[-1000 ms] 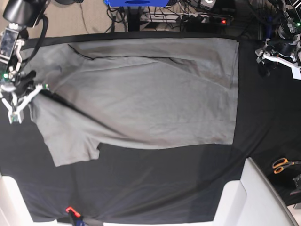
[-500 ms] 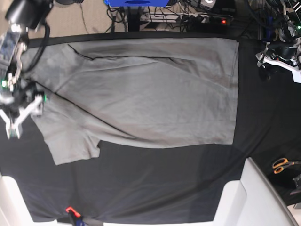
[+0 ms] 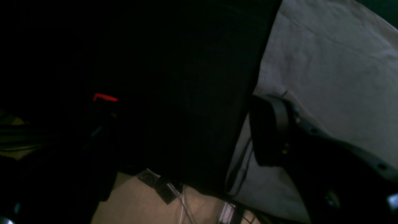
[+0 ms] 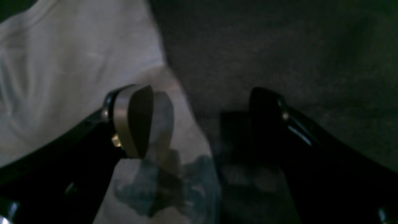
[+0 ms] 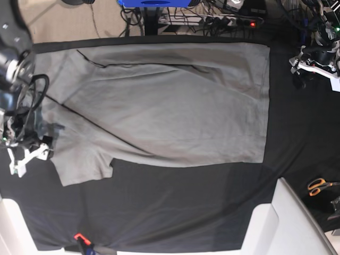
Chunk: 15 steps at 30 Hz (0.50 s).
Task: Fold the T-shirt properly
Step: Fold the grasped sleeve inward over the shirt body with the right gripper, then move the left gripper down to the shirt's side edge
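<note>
1. Count: one T-shirt [image 5: 170, 106], one black table cloth [image 5: 175, 207], two grippers, one pair of orange-handled scissors [image 5: 320, 186].
2. Right gripper [image 5: 26, 159], far left of base view: jaws spread wide, nothing between them. In its wrist view one finger [image 4: 133, 121] hangs over grey fabric and the other over black cloth, straddling the shirt's edge.
3. T-shirt lies flat on the cloth, partly folded, with a diagonal crease from upper left toward the lower sleeve [image 5: 79, 164]. Its top edge runs close to the cloth's far edge; its right edge is straight.
4. Open black cloth runs along the whole near side and in a strip on the right.
5. Left gripper [image 5: 313, 61], upper right, is off the shirt over bare cloth, jaws apart, holding nothing.
6. Scissors lie at the far right edge, well apart from the shirt.
</note>
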Each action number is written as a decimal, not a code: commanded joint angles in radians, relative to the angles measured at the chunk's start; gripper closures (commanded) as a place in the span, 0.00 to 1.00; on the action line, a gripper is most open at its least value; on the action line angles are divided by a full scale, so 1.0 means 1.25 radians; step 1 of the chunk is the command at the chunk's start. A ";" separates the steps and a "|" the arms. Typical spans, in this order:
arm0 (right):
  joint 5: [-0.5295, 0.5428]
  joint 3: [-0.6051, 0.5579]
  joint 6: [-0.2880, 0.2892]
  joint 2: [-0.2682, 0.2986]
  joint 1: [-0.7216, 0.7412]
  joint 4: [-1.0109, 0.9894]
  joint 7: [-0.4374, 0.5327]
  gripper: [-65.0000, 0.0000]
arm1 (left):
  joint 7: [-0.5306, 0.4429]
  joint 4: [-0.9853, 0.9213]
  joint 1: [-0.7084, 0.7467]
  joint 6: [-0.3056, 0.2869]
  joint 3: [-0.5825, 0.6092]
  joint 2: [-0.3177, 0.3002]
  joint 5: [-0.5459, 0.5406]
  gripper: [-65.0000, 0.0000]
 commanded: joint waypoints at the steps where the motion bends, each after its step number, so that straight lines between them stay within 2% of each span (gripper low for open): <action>1: 0.006 0.001 0.005 0.012 0.029 -0.014 0.018 0.31 | -0.016 0.012 0.003 -0.001 -0.004 -0.013 -0.007 0.25; 13: 0.004 -0.002 0.005 -0.013 0.042 -0.021 0.024 0.31 | -0.016 0.012 -0.005 -0.001 0.000 -0.013 -0.007 0.25; 15: 0.004 -0.034 0.005 -0.014 0.047 -0.021 0.024 0.31 | -0.016 0.012 -0.005 -0.001 0.000 -0.013 -0.007 0.25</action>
